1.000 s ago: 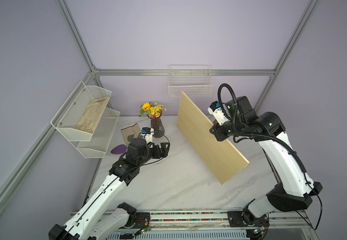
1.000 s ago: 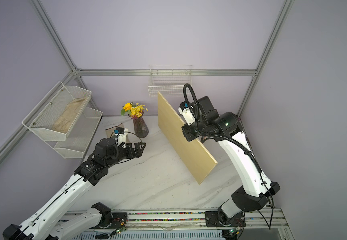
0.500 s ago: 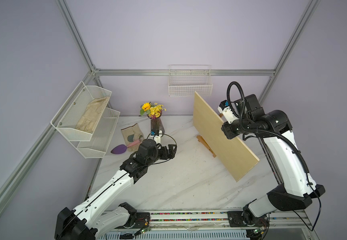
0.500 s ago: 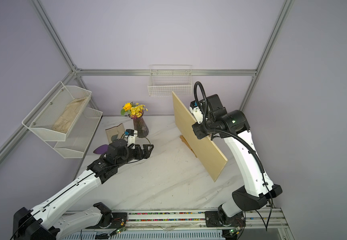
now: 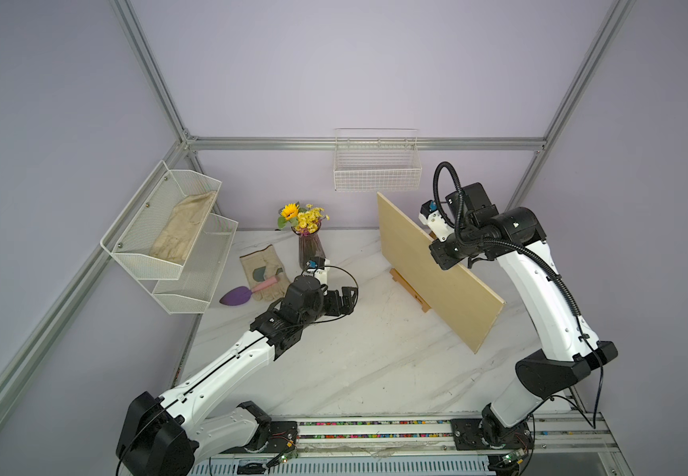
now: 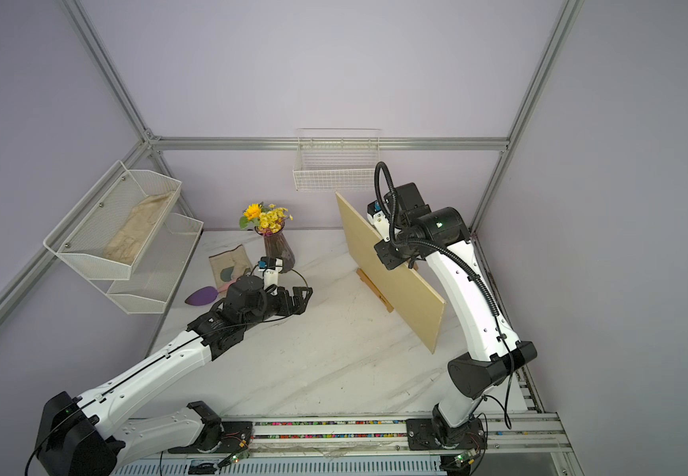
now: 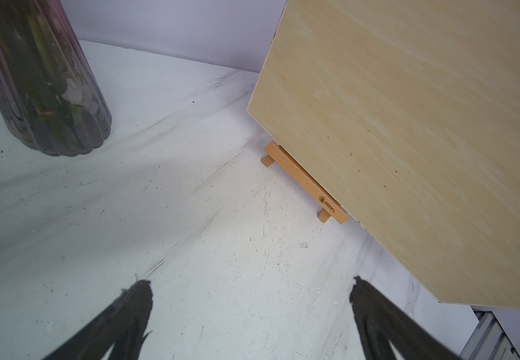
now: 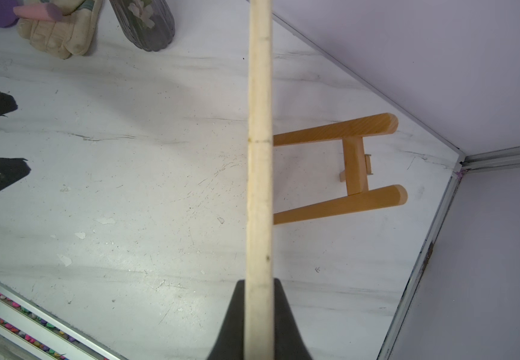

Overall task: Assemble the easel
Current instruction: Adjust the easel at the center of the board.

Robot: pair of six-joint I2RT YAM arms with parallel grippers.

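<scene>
Top views, both: show board (image 5: 425, 276) (image 6: 400, 296) carried twd back-right corner vs 1 s ago, tilted, low corner near worktop (image 5: 354, 371). Covered easel (image 5: 410, 290) (image 6: 375, 290) fully back then; now leaves its ledge strip exposed under lower edge, on worktop right of centre. Same clamp by right pincer (image 8: 259, 286) on board's upper edge as 1 s ago, pads pressed on both faces. Also show left arm reaching further twd centre than before. Left pincer (image 5: 345, 301) (image 6: 303, 301) spread wide as before, nothing in it, hovering above worktop btw vase (image 5: 310, 251) and easel. Uncovered since then: glove (image 5: 262, 270) and purple trowel (image 5: 235, 296) left of vase, trowel handle lying across glove.

Left wrist view: gives ledge strip (image 7: 304, 179) close up w/ burnt-in logo and two feet planted on worktop. Hides everything above behind board face. Cannot tell whether board touches strip.

Right wrist view: gives what no other view does, i.e. easel (image 8: 339, 205) from behind board, standing near back-right corner: two tapering legs, cross bar btw them, prop leg at rear. Also catches left pincer's fingertips (image 8: 6, 104) at frame edge, well apart.

Only in top views: wire basket (image 5: 377, 177) on back wall, mesh shelf (image 5: 136, 247) on side wall w/ second glove (image 5: 181, 230) in upper tier.
</scene>
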